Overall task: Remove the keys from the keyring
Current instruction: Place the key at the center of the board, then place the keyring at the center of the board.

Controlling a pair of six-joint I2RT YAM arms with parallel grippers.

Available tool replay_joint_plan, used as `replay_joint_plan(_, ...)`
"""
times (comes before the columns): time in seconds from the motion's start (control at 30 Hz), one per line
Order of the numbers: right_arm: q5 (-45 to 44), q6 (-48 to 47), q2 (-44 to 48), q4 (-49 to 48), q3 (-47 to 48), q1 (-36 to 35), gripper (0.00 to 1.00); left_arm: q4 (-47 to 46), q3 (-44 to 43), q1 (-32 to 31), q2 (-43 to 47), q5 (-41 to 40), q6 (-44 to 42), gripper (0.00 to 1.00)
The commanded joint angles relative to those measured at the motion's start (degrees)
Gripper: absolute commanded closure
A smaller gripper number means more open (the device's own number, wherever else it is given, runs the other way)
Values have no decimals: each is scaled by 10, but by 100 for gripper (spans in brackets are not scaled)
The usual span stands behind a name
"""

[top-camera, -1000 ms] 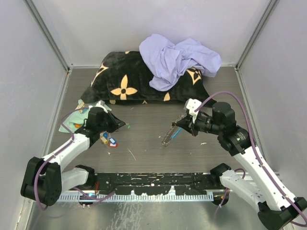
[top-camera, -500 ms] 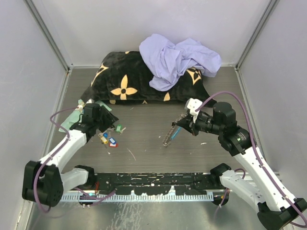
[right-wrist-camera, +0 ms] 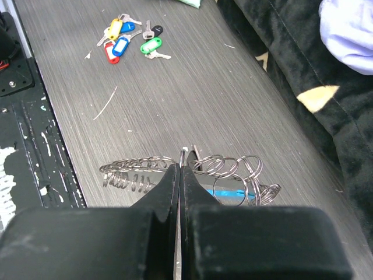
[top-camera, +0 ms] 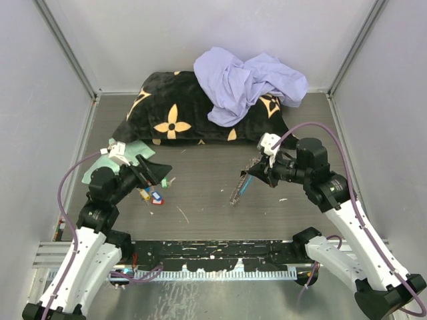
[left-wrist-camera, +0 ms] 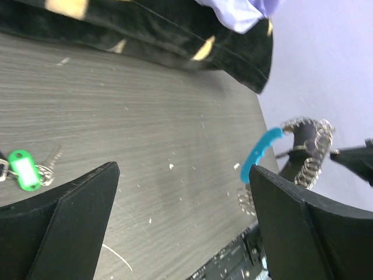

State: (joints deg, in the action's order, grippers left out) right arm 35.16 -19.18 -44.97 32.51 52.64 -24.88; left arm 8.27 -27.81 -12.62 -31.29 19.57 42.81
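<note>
Toward lower left, spreads left gripper (left-wrist-camera: 183,169) wide, leaving green key (left-wrist-camera: 22,171) on the tabletop (top-camera: 200,173) beside the other keys (right-wrist-camera: 115,39); at centre right, keeps keyring (right-wrist-camera: 245,175) pinched in right gripper (right-wrist-camera: 182,169), seemingly bare.

Black flower-patterned cushion (top-camera: 175,117), lavender cloth (top-camera: 248,81) heaped on it, mint-green cloth (top-camera: 135,148) just beside

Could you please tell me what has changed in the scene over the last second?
The left tool opened and let go of the green-tagged key, which now lies on the table beside the other keys. The left arm moved upward. The right tool stayed shut on the keyring, holding it above the table almost where it was.
</note>
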Motion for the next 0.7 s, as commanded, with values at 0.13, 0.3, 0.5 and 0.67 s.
replay_joint_plan(0.13, 41, -18, -8, 44, 74, 42, 99, -35, 22, 3, 81, 110, 51, 3)
replay_joint_plan(0.3, 34, -51, -5, 79, 110, 73, 99, -122, 43, 3, 137, 114, 174, 1)
replay_joint_plan(0.5, 44, -98, -28, 169, 169, 108, 99, -106, 28, 3, 174, 110, 201, 2)
replay_joint_plan(0.67, 30, -127, -36, 205, 180, 133, 99, -74, 8, 2, 180, 121, 198, 2)
